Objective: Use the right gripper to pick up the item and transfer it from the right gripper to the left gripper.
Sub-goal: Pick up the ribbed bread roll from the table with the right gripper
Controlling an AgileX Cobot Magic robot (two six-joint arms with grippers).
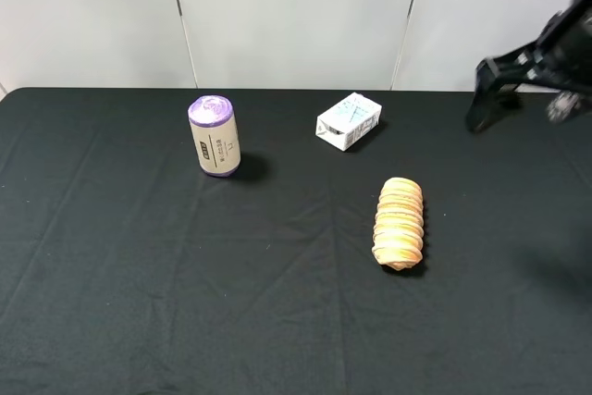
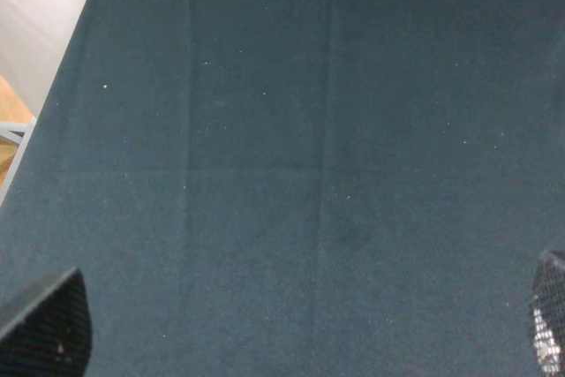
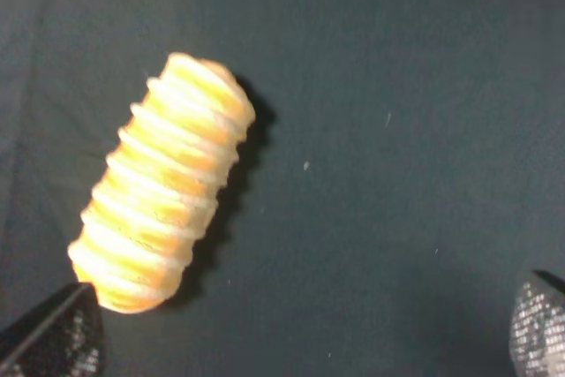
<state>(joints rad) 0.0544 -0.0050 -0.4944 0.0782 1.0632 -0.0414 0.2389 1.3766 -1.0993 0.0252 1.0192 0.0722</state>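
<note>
The item, a tan-orange ridged loaf (image 1: 399,223), lies lengthwise on the black tablecloth, right of centre. My right gripper (image 1: 518,110) hangs in the air at the far right, above and behind the loaf, blurred, with nothing in it. In the right wrist view the loaf (image 3: 163,183) lies below, towards one side, and the gripper (image 3: 300,342) shows two fingertips (image 3: 53,337) set wide apart, open. My left gripper (image 2: 291,333) is out of the high view. Its wrist view shows only bare cloth between two wide-apart fingertips (image 2: 48,328), open and empty.
A purple-capped beige cylinder (image 1: 214,136) stands upright at the back left. A small white-blue carton (image 1: 349,120) lies at the back centre. The black cloth (image 1: 139,302) covers the table up to a white wall. The left wrist view shows the cloth's edge (image 2: 62,86).
</note>
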